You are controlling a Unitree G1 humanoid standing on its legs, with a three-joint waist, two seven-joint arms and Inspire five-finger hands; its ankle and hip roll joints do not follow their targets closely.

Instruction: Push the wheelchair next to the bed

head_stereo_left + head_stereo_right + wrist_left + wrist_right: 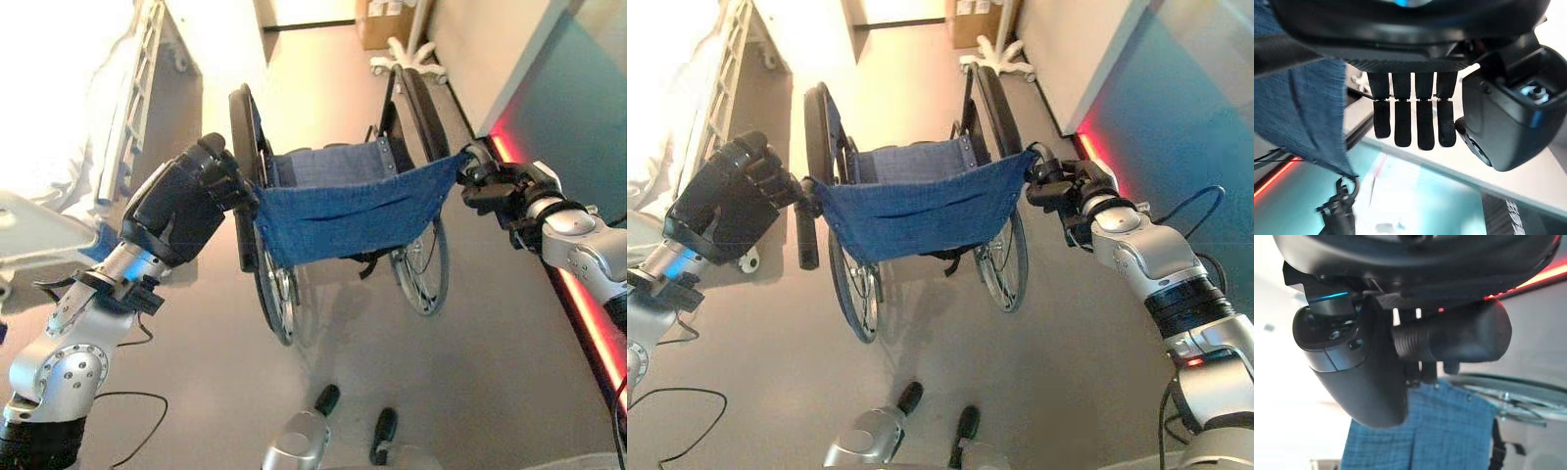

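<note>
**Both hands at the wheelchair's push handles, bed off to the left**

At the far left stands the bed, its side rail running away up the floor, with a strip of bare floor between it and the wheelchair. The left hand sits at the left push handle, at the corner of the blue fabric backrest. In its own wrist view the fingers hang nearly straight in a row, bent only a little, with nothing clasped between them and the thumb; the blue cloth lies beside them. The hand is loose, not clamped.

The wheelchair faces away, standing in a corridor, its two large wheels on the floor. Open floor stretches ahead of it towards a wheeled stand base and a cardboard box at the far end.

On the right, the right hand is wrapped round the ribbed right push handle, thumb and fingers closed on it. Just right of that, the wall and a teal panel with a glowing red strip at its foot run close alongside the chair, leaving little room there.
</note>
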